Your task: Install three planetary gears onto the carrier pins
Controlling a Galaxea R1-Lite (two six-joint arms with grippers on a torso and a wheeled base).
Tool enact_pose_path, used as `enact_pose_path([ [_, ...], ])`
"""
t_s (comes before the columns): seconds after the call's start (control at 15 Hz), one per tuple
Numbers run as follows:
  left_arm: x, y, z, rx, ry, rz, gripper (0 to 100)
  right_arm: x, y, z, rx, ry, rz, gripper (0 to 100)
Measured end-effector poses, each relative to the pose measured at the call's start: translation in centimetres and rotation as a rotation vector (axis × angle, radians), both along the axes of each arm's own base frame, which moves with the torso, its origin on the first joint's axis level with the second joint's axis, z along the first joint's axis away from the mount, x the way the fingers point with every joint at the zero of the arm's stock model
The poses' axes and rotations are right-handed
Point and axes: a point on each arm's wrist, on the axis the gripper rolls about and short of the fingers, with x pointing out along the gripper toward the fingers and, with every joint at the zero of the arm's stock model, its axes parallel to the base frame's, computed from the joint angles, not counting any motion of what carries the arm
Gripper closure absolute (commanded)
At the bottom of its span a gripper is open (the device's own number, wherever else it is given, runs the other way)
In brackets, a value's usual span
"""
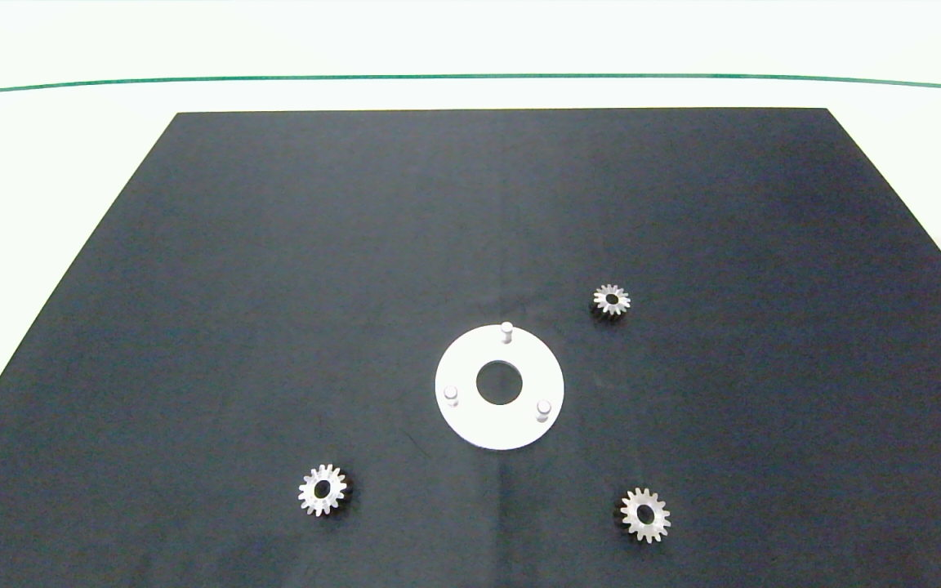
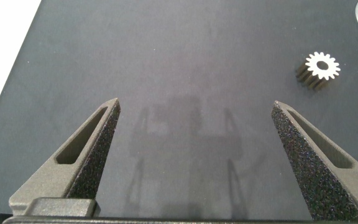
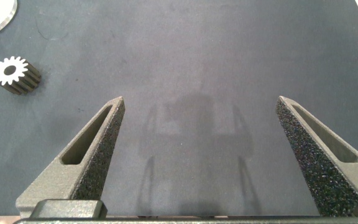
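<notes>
**Three gears loose on the mat, carrier pins bare, both grippers open**

You're looking down at a black mat [image 1: 274,286] w/ a white carrier disc [image 1: 470,425] sitting near centre. Its three carrier pins [image 1: 507,330] are standing upright at approx 12, 4 and 8 o'clock around the centre hole; none is wearing a gear yet.

The planetary gears are lying flat, well apart from the disc: one [image 1: 612,300] at 2 o'clock from it, one [image 1: 644,514] at 5 o'clock, one [image 1: 323,490] at 7 o'clock.

Neither arm is showing in the head view. The left gripper [image 2: 194,106] is hovering over bare mat, fingers spread wide, nothing between them; a gear [image 2: 319,68] is lying off to one side. The right gripper [image 3: 197,102] is likewise spread and empty, w/ a gear [image 3: 14,74] nearby.

Handling, as a judgement: these gears are probably stiff metal, small, dense, smooth-faced, so likely slippery. You're best pinching across the toothed rim, keeping the bore clear for the pin.
</notes>
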Motion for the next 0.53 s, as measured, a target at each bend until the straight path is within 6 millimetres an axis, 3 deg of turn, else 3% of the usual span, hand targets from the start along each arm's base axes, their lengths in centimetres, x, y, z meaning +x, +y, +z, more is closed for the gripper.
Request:
enact_pose_path([
  [0.33, -0.3, 0.0, 0.9, 0.011, -0.005, 0.001, 0, -0.3, 0.0, 0.3, -0.008, 0.030, 0.010, 0],
  [0.53, -1.4, 0.1, 3.9, 0.013, 0.019, -0.019, 0, -1.6, 0.1, 3.3, -0.009, 0.037, 0.066, 0],
])
